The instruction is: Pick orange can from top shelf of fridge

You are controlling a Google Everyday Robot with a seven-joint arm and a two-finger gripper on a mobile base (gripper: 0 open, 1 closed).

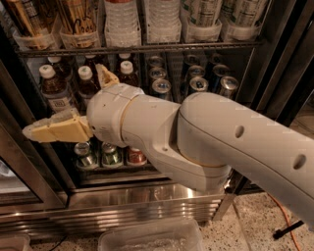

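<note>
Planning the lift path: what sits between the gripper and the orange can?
Camera view: the gripper hangs open before the brown bottles; between it and the orange can above run the wire edge of the top shelf and the can's clear holder.

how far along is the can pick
Early. The fridge is open and the arm is in front of it. The gripper is open, holding nothing, down by the brown bottles. The orange can sits in its holder on the top shelf; reaching up, grasping and pulling it out are all left.
</note>
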